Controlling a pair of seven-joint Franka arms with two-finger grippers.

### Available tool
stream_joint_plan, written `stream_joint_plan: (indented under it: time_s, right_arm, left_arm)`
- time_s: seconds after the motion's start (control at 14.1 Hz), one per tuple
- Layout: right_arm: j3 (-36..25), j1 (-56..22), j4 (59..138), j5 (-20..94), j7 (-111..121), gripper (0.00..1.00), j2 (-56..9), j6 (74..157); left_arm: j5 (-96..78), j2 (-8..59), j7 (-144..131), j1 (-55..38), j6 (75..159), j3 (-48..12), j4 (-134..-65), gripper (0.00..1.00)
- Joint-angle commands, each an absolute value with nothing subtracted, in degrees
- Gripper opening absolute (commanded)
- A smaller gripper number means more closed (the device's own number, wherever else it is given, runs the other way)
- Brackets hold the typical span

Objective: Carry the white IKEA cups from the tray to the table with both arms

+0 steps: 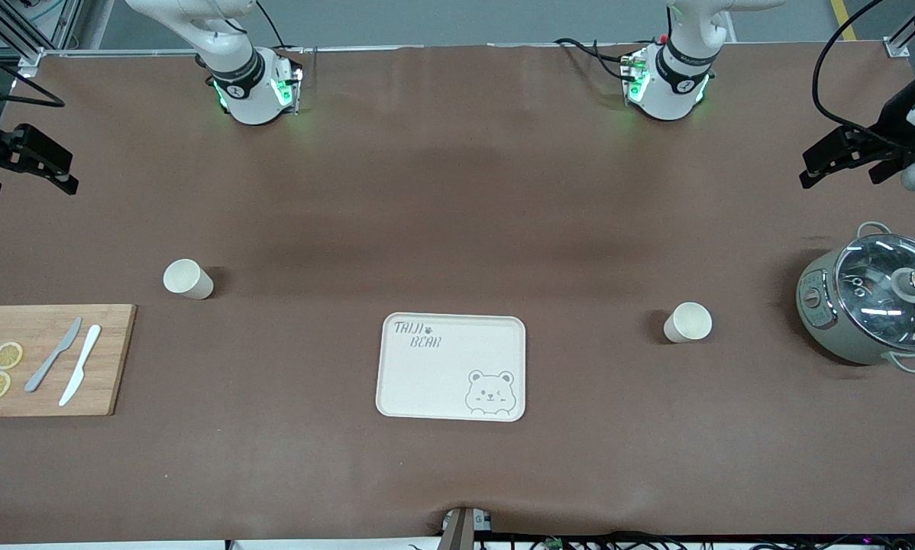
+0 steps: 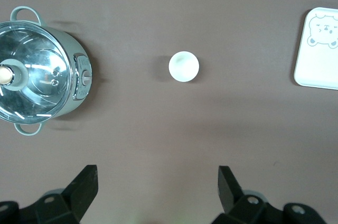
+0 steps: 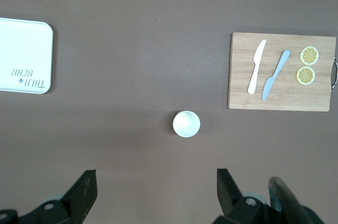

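Standing upright on the brown tabletop [image 1: 457,191] are two white cups, one on each side of the bear-printed tray [image 1: 451,367], which lies empty in the middle. The cup toward the right arm's end [image 1: 188,279] sits well apart from the tray and a little farther from the front camera than it, near a wooden cutting board [image 1: 49,359] that carries a grey knife [image 1: 53,354], a white knife [image 1: 80,365] and two lemon slices [image 1: 1,370]. The cup toward the left arm's end [image 1: 688,322] sits between the tray and a grey-green pot with a glass lid [image 1: 874,305], apart from both.

The right hand [image 1: 26,156] hangs in the air at the right arm's end of the tabletop, fingers [image 3: 84,192] spread wide and holding nothing; its wrist view looks down on the nearby cup [image 3: 186,123]. The left hand [image 1: 847,156] hangs at the left arm's end, over the tabletop near the pot, fingers [image 2: 229,187] likewise wide apart and empty, with the other cup [image 2: 184,66] below in its wrist view.
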State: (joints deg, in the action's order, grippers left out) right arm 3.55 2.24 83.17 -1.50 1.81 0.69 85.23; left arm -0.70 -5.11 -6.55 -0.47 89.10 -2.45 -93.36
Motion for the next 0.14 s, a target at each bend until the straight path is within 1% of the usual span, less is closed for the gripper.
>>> stream_joint_plan:
  time_s: [0.0, 0.07]
  right_arm:
    - [4.0, 2.5, 83.5, -2.8, 2.3, 1.0, 1.1, 84.7]
    - [4.0, 2.5, 83.4, -2.8, 2.3, 1.0, 1.1, 84.7]
  left_arm:
    - [-1.0, -6.0, -5.4, 0.0, 89.6, -2.7, -93.5, 1.0]
    - [-1.0, -6.0, -5.5, 0.0, 89.6, -2.7, -93.5, 1.0]
